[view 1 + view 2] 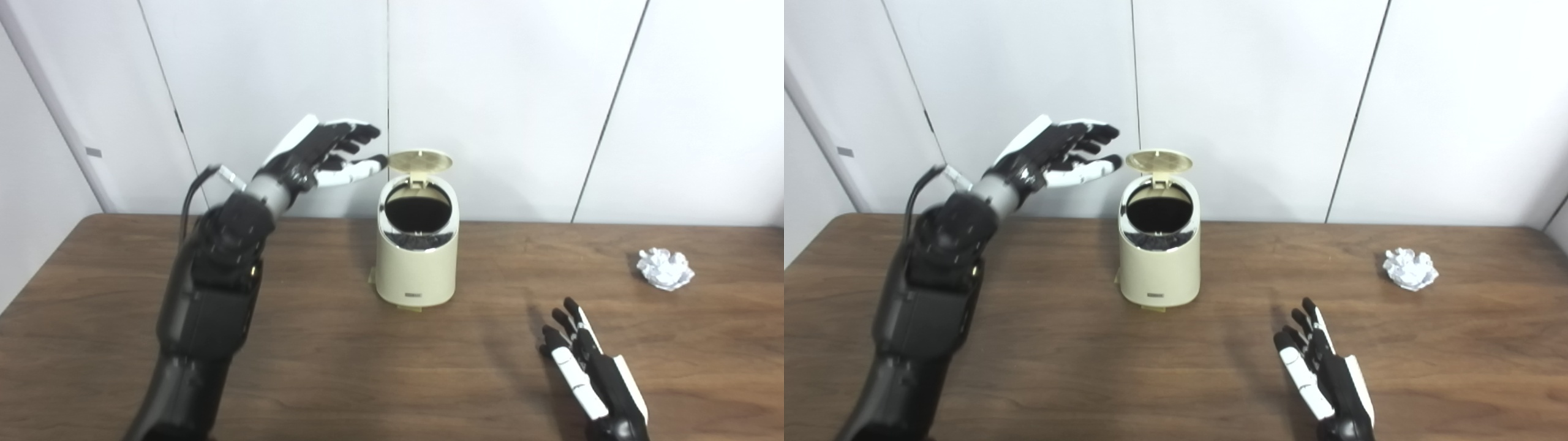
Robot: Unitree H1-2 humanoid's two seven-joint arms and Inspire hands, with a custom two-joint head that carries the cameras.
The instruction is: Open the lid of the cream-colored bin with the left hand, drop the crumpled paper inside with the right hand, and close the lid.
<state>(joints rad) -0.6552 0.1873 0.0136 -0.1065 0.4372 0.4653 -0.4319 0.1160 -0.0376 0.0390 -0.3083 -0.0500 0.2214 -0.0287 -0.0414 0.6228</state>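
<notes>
Bin (416, 257) lid (420, 161) up; L hand (324, 159) & R hand (588, 367) both spread, empty; paper (664, 268) on table (343, 367).

Left hand (318, 156) raised, fingers (361, 131) spread — right hand (588, 367) low, fingers straight, empty.

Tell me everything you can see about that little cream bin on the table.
The bin is small, rounded and cream-colored, seemingly plastic, standing upright on the wooden table. Its round lid is flipped up at the back, showing a dark inside. A small label sits low on its front. The left robot hand hovers beside the lid; whether they touch is unclear.
</notes>
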